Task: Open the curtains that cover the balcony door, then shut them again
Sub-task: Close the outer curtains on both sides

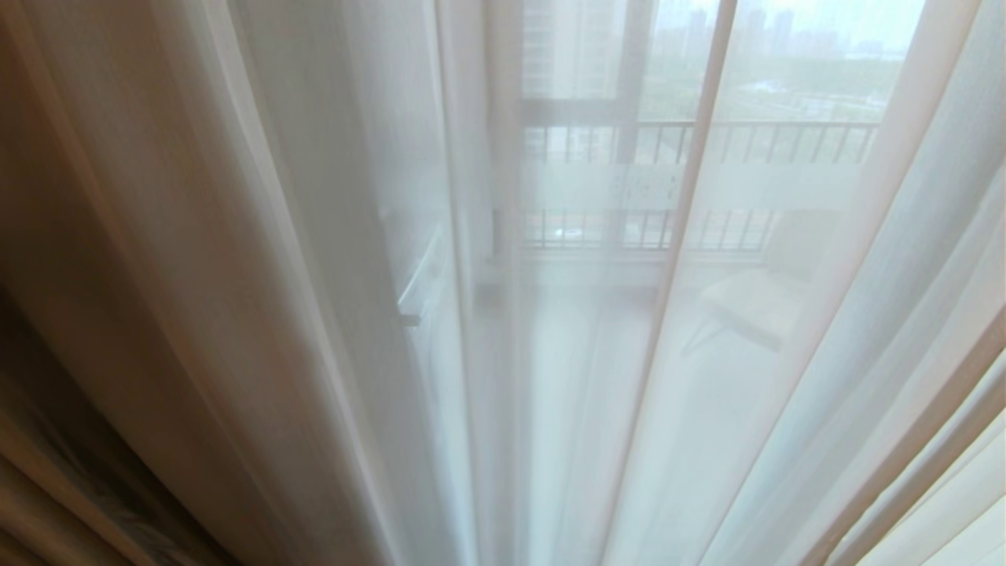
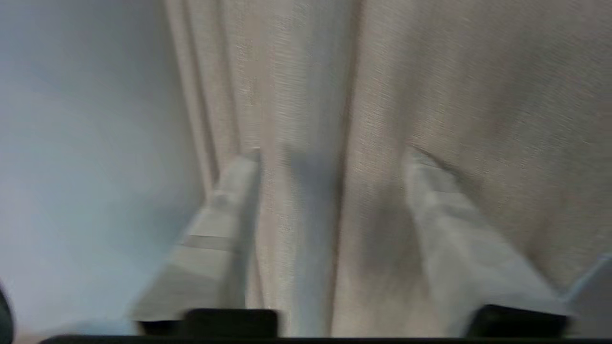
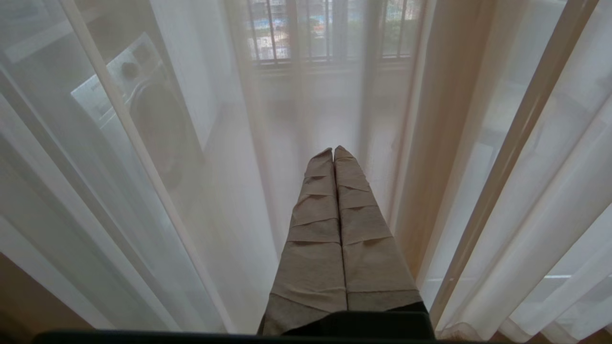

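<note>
Between the spread fingers [image 2: 239, 210] of the left gripper [image 2: 334, 157], a fold of the thick beige curtains [image 2: 306, 95] is found, and the gap is filled by it. Beyond one finger, pale sheer fabric is seen. Ahead of the pressed-together fingers [image 3: 334, 215] of the right gripper [image 3: 333, 150], the way is blocked by sheer voile [image 3: 201, 167], behind which a washing machine [image 3: 138, 105] and window railing [image 3: 325, 33] are seen.

Right tool [image 3: 333, 153] fingers wrapped in beige tape.
</note>
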Controlling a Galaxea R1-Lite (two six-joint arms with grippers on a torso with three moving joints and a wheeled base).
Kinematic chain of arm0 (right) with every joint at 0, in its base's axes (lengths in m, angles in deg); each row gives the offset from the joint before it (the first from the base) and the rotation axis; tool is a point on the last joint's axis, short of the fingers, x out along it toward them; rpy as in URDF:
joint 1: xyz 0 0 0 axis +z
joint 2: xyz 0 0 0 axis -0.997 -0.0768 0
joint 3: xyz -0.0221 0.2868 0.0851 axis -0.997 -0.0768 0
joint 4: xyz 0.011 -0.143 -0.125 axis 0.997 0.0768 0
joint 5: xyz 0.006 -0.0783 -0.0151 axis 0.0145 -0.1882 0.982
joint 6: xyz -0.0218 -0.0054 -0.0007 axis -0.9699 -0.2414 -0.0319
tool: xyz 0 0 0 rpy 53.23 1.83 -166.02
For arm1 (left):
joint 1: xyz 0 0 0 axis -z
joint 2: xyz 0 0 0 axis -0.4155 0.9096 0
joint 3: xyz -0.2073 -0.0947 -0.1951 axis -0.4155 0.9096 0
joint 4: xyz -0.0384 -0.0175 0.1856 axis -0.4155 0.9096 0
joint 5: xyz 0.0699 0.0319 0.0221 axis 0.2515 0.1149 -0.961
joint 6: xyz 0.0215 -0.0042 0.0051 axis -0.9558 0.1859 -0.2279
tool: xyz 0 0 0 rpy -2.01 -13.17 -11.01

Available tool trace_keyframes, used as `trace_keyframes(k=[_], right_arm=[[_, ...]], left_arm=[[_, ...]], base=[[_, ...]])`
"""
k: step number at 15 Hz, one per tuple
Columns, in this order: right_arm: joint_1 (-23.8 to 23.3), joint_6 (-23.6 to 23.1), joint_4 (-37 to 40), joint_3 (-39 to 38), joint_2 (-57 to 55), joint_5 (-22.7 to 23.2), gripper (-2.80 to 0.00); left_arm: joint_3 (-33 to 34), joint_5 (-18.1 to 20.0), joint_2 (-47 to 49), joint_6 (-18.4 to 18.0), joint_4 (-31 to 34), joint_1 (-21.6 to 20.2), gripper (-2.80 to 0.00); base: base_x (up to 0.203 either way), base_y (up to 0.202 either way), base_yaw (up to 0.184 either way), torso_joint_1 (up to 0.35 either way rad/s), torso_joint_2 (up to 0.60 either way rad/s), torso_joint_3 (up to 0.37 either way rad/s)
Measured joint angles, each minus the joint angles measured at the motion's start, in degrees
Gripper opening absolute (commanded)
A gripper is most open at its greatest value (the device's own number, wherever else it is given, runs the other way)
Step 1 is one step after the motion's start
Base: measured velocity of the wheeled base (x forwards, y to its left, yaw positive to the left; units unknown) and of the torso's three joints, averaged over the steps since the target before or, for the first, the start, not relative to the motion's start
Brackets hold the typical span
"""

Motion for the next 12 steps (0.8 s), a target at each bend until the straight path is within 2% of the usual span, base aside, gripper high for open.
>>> trace_keyframes(k=[5,12], right_arm=[[0.0,0.0,0.0,0.0,0.0,0.0,-2.8],[0.0,0.0,0.0,0.0,0.0,0.0,-2.8]], left_arm=[[0.0,2.9,0.2,0.0,-0.1,0.1,-2.8],[1.1,3.6,-1.3,-0.1,-0.1,0.5,-2.8]], base=[[0.0,0.0,0.0,0.0,0.0,0.0],[0.0,0.0,0.0,0.0,0.0,0.0]])
